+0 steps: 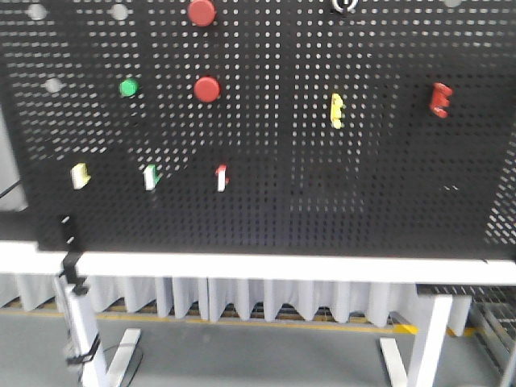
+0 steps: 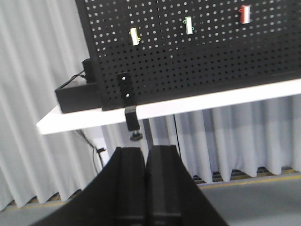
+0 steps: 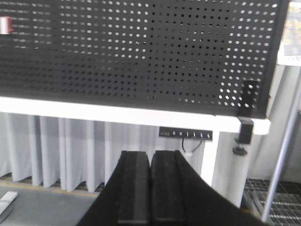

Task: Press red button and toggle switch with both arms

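Observation:
Two red buttons sit on the upright black pegboard [image 1: 322,201], one at the top edge [image 1: 201,12] and one below it [image 1: 206,89]. The toggle switch [image 1: 344,4], a silver collar with a dark centre, is cut off by the top edge. Neither arm shows in the front view. My left gripper [image 2: 146,150] is shut and empty, low in front of the board's lower left corner. My right gripper [image 3: 151,154] is shut and empty, below the board's lower right part. No button or toggle shows in either wrist view.
The board also carries a green button [image 1: 128,87], a yellow clip piece [image 1: 337,110], a red clip piece [image 1: 439,100] and three small rocker switches [image 1: 150,176]. It stands on a white table [image 1: 258,266], held by clamps [image 2: 128,101]. A power strip [image 3: 186,133] hangs under the table.

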### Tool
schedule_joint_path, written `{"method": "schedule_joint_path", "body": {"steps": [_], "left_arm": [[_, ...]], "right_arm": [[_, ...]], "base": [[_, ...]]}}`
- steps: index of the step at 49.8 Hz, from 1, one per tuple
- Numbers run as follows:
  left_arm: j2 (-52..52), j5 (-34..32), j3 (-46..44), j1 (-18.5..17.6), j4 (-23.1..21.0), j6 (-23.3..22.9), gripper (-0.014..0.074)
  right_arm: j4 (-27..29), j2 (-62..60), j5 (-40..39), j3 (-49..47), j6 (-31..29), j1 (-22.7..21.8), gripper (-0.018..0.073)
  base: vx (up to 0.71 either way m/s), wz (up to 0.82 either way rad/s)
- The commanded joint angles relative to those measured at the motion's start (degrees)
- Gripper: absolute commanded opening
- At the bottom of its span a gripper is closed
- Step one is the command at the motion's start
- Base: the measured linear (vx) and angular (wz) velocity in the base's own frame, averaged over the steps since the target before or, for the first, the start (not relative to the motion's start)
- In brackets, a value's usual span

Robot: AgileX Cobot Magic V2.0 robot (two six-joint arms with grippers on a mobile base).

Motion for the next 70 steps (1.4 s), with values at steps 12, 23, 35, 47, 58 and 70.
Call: {"method": "schedule_joint_path", "body": {"steps": [12, 23, 35, 47, 58, 70], "left_arm": [[0.29, -4.50, 1.51, 0.12, -0.57, -0.37, 0.0002], [0.29, -4.50, 1.51, 0.12, -0.57, -0.37, 0.0002], [0.29, -4.50, 1.51, 0.12, -0.57, -0.37, 0.0002], [0.29, -4.50, 1.51, 0.12, -0.57, -0.37, 0.0002], [0.29, -4.50, 1.51, 0.12, -0.57, -0.37, 0.0002], [0.29, -4.50, 1.51, 0.12, -0.57, -0.37, 0.0002]], "right_arm": [[-0.19, -0.93, -4.68, 0.67, -0.28, -0.30, 0.0000], [-0.19, -0.93, -4.68, 0.67, -0.28, -0.30, 0.0000], [-0.19, -0.93, -4.68, 0.67, -0.28, -0.30, 0.0000], [-0.19, -0.93, -4.68, 0.67, -0.28, -0.30, 0.0000], [-0.19, -0.93, -4.68, 0.67, -0.28, -0.30, 0.0000], [-0.19, -0.93, -4.99, 0.67, -0.28, -0.30, 0.0000]], "base": [[0.41, -0.05], [0.29, -0.04], [0.15, -0.04], [0.05, -0.01], [0.00, 0.00], [0.00, 0.00]]}}
